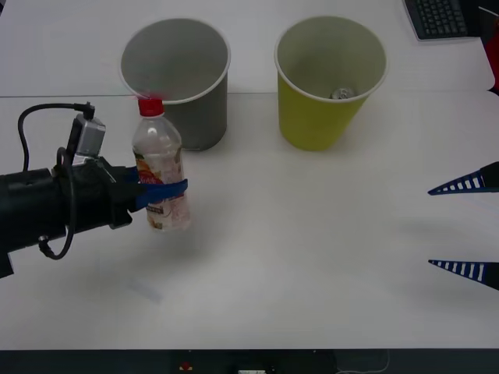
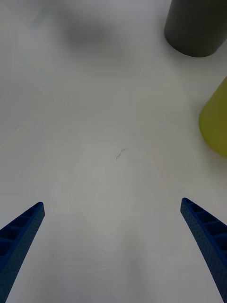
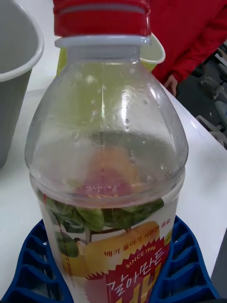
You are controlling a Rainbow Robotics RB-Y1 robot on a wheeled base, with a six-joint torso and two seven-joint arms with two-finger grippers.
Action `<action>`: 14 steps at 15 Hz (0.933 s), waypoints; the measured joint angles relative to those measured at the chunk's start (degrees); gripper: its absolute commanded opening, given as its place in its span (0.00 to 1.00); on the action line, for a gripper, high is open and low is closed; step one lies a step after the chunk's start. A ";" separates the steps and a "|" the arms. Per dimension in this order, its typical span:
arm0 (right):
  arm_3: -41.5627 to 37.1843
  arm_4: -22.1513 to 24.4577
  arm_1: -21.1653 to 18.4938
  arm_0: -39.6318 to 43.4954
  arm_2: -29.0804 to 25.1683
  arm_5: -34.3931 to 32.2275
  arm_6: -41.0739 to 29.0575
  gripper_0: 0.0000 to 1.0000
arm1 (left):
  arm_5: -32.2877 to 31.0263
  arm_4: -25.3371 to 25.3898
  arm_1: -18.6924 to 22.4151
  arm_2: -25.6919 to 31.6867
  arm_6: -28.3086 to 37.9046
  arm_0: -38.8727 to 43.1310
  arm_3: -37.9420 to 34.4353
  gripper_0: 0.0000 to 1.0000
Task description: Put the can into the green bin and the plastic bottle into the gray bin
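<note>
Left gripper clasps plastic bottle (can inside green bin).

White table; black keyboard at far right corner.

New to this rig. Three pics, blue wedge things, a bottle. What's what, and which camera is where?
It's a two-armed robot at a white table. The wide picture looks down from above the arms; the two upright ones come from cameras on each wrist. The blue wedges are gripper fingers. The left gripper is shut on the plastic bottle, upright, in front of the gray bin; its wrist camera sees the bottle close up. The right gripper is open over bare table. The can lies inside the green bin.
</note>
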 measured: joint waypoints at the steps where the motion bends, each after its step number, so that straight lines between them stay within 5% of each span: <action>1: 0.00 0.00 0.00 0.00 0.00 0.00 0.00 1.00 | -1.46 -1.91 0.58 1.75 4.52 0.01 -1.53 0.00; 4: 0.00 0.00 0.00 0.00 0.00 0.00 0.00 1.00 | -11.06 -8.40 -0.56 10.57 14.34 0.07 -5.71 0.00; 9: 0.00 0.00 0.00 0.00 0.00 0.00 0.00 1.00 | -23.30 -9.24 -3.23 21.80 14.84 -1.94 -6.00 0.00; 14: 0.00 0.00 0.00 0.00 0.00 0.00 0.00 1.00 | -31.13 -9.55 -5.63 23.59 14.84 -12.26 -0.58 0.00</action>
